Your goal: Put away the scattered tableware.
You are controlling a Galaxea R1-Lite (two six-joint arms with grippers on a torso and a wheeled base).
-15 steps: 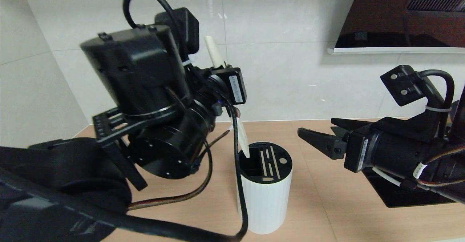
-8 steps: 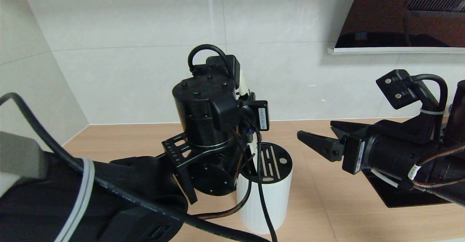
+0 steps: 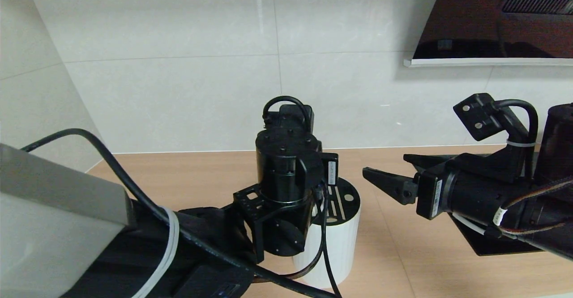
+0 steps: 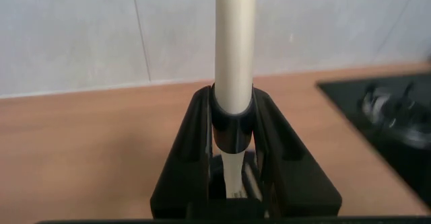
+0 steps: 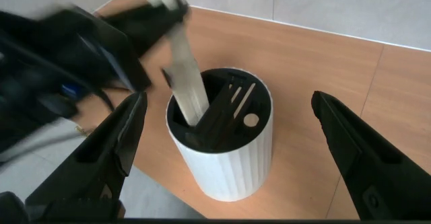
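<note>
Heads up, your left end effector (image 4: 232, 113) is clamped tight around the cream handle of the knife (image 4: 234, 42). The blade points down, and its lower part sits inside the big open slot of the white holder (image 3: 342, 240) on the wooden surface (image 3: 188, 177). The knife's long axis is close to vertical, leaning a bit, with the holder directly under that end effector, so I'd guess the next move is just to open and let the knife drop in. Your right end effector (image 3: 386, 167) is spread wide and empty, beside the holder's top on its right.
</note>
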